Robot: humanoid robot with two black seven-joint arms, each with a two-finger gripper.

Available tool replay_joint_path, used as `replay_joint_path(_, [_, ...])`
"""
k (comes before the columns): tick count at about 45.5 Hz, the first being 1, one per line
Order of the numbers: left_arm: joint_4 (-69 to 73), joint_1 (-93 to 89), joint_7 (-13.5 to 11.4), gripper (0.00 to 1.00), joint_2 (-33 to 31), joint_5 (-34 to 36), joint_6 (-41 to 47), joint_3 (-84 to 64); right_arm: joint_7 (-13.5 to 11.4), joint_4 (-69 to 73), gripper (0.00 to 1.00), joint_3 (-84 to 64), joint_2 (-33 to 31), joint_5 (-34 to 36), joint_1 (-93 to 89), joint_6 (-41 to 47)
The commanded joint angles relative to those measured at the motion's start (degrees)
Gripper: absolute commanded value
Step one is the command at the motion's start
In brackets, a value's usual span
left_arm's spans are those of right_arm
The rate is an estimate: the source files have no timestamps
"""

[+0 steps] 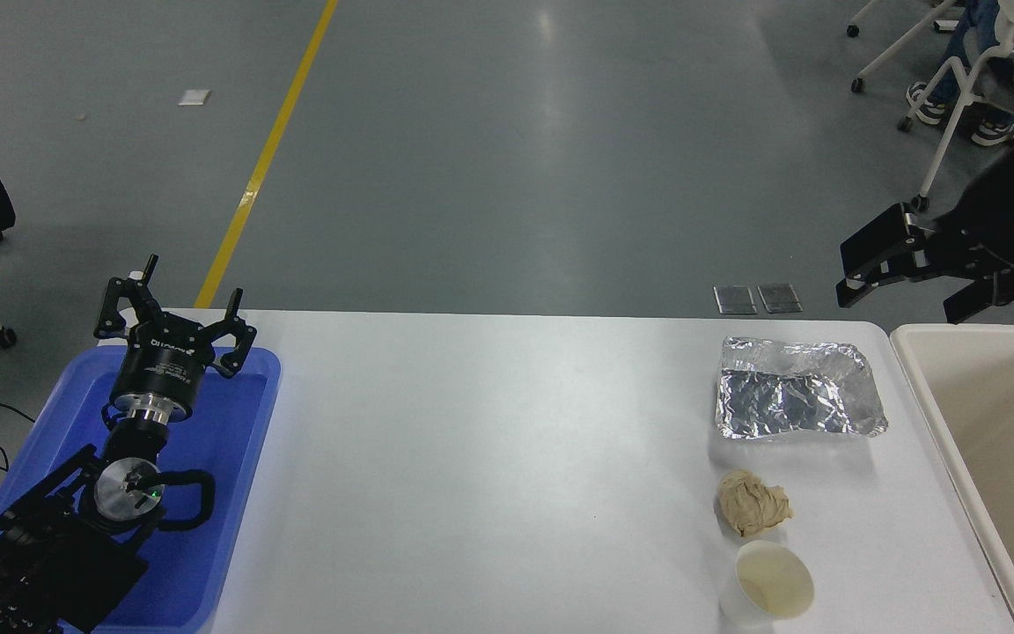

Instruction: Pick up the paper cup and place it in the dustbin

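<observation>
Nearest the tabletop's (489, 475) front edge, the paper cup (767, 586) stands upright, untouched. Just behind it lies a crumpled paper ball (753, 502), then a foil tray (796, 389). Beside them sits the dustbin (956, 440). Farthest off, the right claw (899, 273) hangs spread wide, empty; the reach is pending, calling for descent clear of the ball. Left claw (174, 308) is parked spread over the blue tray (243, 458).
</observation>
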Motion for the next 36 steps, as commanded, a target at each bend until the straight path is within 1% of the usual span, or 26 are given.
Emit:
replay_joint_path(1, [0.01, 0.00, -0.06, 1.00, 0.00, 0.04, 0.01, 0.00, -0.02, 1.65, 1.00, 0.37, -1.61, -4.53, -7.03, -1.24])
replay_joint_path(5, [0.01, 0.00, -0.06, 1.00, 0.00, -0.05, 0.01, 0.00, -0.02, 1.48, 1.00, 0.46, -2.05, -5.41, -12.04, -6.95])
replay_joint_path(15, [0.01, 0.00, 0.03, 1.00, 0.00, -0.05, 0.01, 0.00, 0.24, 1.56, 1.00, 1.16, -2.05, -5.76, -21.36, -15.05])
replay_joint_path(25, [0.01, 0.00, -0.06, 1.00, 0.00, -0.05, 0.01, 0.00, 0.42, 1.56, 1.00, 3.09, -2.14, -5.94, -29.45, -18.92])
replay_joint_path(36, [0.01, 0.00, -0.06, 1.00, 0.00, -0.05, 0.01, 0.00, 0.51, 1.65, 1.00, 6.34, -1.87, -7.35, -33.76, -19.18])
